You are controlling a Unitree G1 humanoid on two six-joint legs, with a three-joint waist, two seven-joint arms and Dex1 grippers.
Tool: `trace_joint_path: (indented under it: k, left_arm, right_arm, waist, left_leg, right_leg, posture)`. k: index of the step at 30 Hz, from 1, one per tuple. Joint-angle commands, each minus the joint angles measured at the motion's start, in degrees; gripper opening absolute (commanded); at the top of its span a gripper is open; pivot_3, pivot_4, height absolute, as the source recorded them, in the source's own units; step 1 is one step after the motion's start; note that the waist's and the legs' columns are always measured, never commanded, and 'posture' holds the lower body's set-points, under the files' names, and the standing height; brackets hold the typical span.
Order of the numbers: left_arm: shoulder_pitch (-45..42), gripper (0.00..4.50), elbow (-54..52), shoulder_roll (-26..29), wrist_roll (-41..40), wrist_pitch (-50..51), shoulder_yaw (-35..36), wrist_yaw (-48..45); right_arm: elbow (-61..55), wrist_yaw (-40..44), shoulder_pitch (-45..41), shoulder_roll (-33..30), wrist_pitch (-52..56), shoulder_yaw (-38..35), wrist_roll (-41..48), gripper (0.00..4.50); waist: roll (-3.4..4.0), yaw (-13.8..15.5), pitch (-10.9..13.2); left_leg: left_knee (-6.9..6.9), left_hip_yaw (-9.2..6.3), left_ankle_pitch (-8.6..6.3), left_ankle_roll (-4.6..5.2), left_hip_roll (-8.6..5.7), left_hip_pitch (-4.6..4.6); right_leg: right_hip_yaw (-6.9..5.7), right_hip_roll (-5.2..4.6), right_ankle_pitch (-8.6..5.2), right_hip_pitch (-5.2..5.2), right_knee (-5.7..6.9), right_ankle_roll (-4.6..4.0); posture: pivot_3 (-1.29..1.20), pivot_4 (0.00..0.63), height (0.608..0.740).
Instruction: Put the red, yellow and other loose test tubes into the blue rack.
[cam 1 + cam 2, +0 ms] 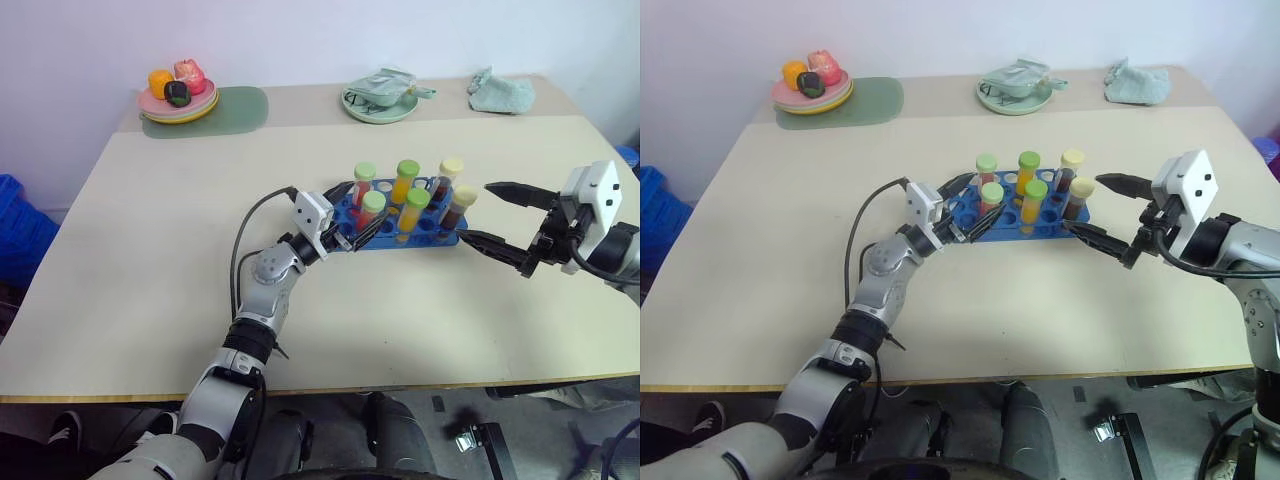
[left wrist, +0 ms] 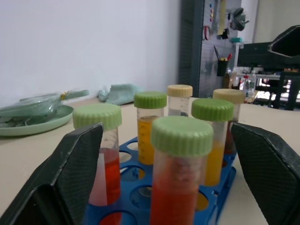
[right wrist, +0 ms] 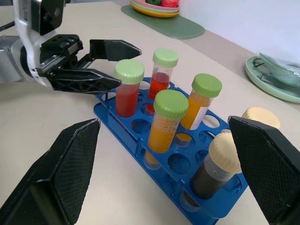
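Note:
The blue rack (image 1: pixel 432 237) sits mid-table and holds several capped test tubes upright. Two green-capped tubes hold red liquid (image 1: pixel 372 207), two green-capped ones hold yellow-orange liquid (image 1: pixel 415 203), and two cream-capped ones hold dark liquid (image 1: pixel 461 200). My left gripper (image 1: pixel 355 210) is at the rack's left end, open, its fingers (image 2: pixel 77 173) straddling the near red tube (image 2: pixel 180 154) without touching it. That tube stands in its hole. My right gripper (image 1: pixel 473 211) hovers just right of the rack, open and empty, its fingers (image 3: pixel 70 164) spread wide.
At the back left, a plate of toy food (image 1: pixel 178 100) rests on a green mat (image 1: pixel 240 110). Toward the back, a green dish with a wrapped item (image 1: pixel 380 100) and a crumpled green cloth (image 1: pixel 500 92) lie near the far edge. A blue crate (image 1: pixel 15 235) stands beside the table's left side.

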Motion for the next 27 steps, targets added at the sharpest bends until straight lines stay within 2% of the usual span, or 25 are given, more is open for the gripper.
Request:
trace_joint_path:
  k: [1,5,9,13,16,20,27]
  left_arm:
    - [2.97,4.45,-10.75,2.09,-1.87,4.51,-0.15,-0.51]
    - [8.29,4.45,-25.35,7.55,-4.90,14.68,-0.63,-2.33]
    - [11.39,4.45,-35.28,14.79,-10.33,23.98,1.24,-5.47]
    - [15.58,4.45,-40.62,29.59,-19.76,31.92,9.33,-15.64]
    - [16.73,4.45,-39.96,36.96,-25.39,35.95,14.31,-20.68]
    - [17.55,4.45,-34.60,45.37,-27.92,37.50,20.54,-28.19]
    - [18.82,4.45,-25.70,53.12,-26.66,33.26,26.43,-37.38]
  right_arm:
    - [-0.01,1.42,0.46,-0.65,-1.41,-1.77,0.41,4.50]
    - [3.54,3.38,0.68,-1.69,-3.57,-2.58,-0.89,4.50]
    - [6.25,5.33,0.98,-2.38,-5.59,-2.38,-1.86,4.50]
    - [7.81,8.00,1.69,-2.77,-6.38,-2.74,-1.54,4.50]
    - [9.58,9.70,1.30,-3.19,-6.52,-2.58,-1.43,4.50]
    - [10.86,11.51,1.21,-2.35,-8.30,-4.01,-0.25,4.50]
    - [14.34,17.25,3.41,-4.03,-11.74,-3.09,-2.36,4.50]
  waist:
    - [0.00,-0.02,0.00]
    - [0.01,-0.04,-0.01]
    - [0.02,0.02,-0.01]
    - [0.06,-0.49,-0.02]
    - [0.11,-0.53,0.00]
    - [0.11,0.01,0.01]
    - [0.14,-0.24,0.02]
  left_leg:
    - [0.00,0.00,0.00,0.00,0.00,0.00]
    - [0.00,0.00,0.00,0.00,0.03,0.00]
    - [0.00,0.00,0.00,0.00,0.02,0.01]
    - [-0.05,0.03,-0.01,-0.01,0.10,0.03]
    - [-0.11,0.17,-0.02,-0.03,0.28,0.02]
    - [-0.07,0.25,-0.04,0.02,0.28,0.03]
    - [-0.12,0.41,-0.05,0.03,0.35,0.05]
  right_leg:
    - [0.00,0.00,0.00,0.00,0.00,0.00]
    - [0.01,0.03,0.00,0.00,0.01,0.00]
    - [0.02,0.03,0.00,0.00,0.03,-0.01]
    - [0.03,0.10,-0.01,-0.05,0.06,-0.02]
    - [0.08,0.25,0.02,-0.13,0.06,-0.09]
    - [0.08,0.24,0.05,-0.07,0.03,-0.13]
    - [0.07,0.26,0.06,-0.12,0.02,-0.15]
  posture:
    - [0.00,0.150,0.740]
    - [0.00,0.150,0.740]
    - [0.00,0.150,0.740]
    - [0.00,0.150,0.740]
    - [0.00,0.150,0.740]
    - [0.00,0.150,0.740]
    - [0.00,0.150,0.740]
